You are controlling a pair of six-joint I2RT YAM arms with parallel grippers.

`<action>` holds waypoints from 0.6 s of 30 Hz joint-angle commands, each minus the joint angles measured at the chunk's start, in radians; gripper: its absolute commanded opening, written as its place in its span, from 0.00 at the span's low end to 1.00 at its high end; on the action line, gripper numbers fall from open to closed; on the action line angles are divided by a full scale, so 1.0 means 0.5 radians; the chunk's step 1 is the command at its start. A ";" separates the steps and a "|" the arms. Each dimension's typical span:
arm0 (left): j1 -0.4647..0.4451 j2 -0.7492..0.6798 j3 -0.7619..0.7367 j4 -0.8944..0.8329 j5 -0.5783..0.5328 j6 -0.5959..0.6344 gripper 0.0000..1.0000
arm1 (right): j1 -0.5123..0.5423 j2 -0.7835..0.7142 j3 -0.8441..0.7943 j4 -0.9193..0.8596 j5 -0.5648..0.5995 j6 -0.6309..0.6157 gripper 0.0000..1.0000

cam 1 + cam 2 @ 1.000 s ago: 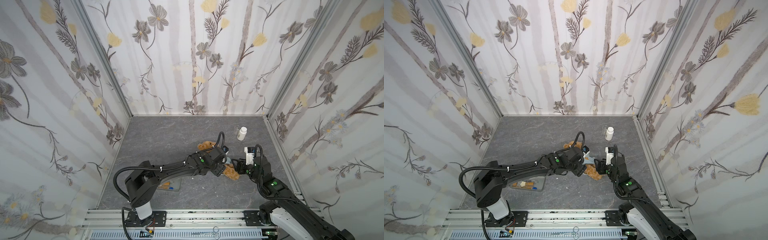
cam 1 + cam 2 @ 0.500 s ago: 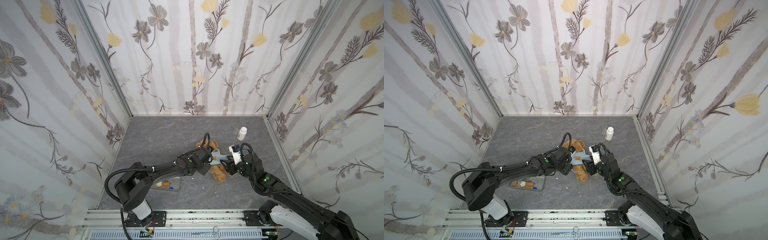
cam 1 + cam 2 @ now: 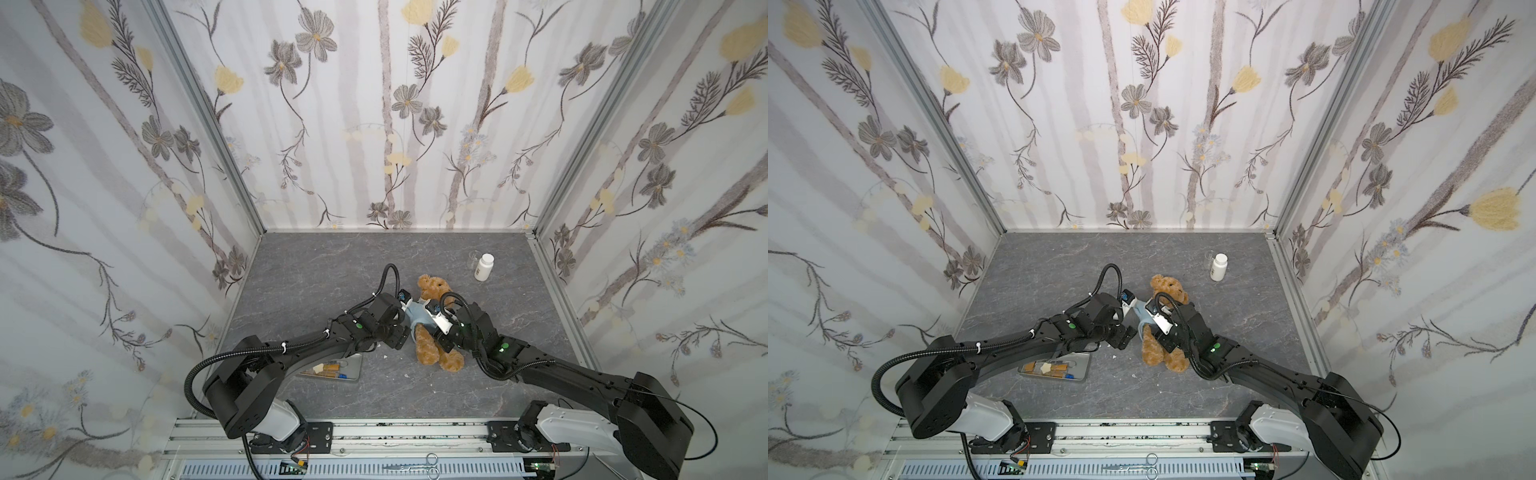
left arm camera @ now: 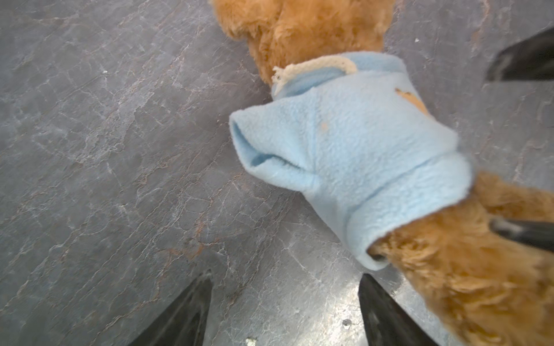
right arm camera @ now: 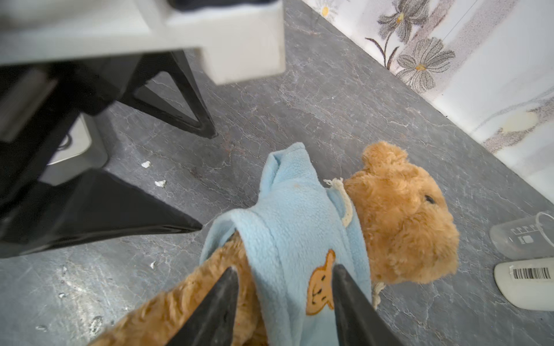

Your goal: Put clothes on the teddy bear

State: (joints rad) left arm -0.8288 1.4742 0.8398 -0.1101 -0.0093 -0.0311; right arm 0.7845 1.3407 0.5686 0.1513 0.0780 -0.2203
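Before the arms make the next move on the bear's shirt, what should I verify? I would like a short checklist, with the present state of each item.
1. Head of the teddy bear through the collar of the shirt: ok.
2. Arm inside the sleeve beside the left end effector: not ok, it looks empty.
3. The left end effector open, holding nothing: ok.
4. Grip of the right end effector on the shirt: cannot tell; its fingers straddle hem and body.
5. Gap between the white bottle and the bear: ok, apart.
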 commanded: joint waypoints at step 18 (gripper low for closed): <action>0.013 -0.245 -0.063 0.079 0.097 -0.084 0.75 | 0.045 0.125 -0.006 -0.055 0.281 -0.115 0.46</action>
State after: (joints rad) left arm -0.8227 1.3552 0.8055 -0.1013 0.0154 -0.0563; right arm 0.8059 1.3766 0.5499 0.0574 0.1699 -0.2569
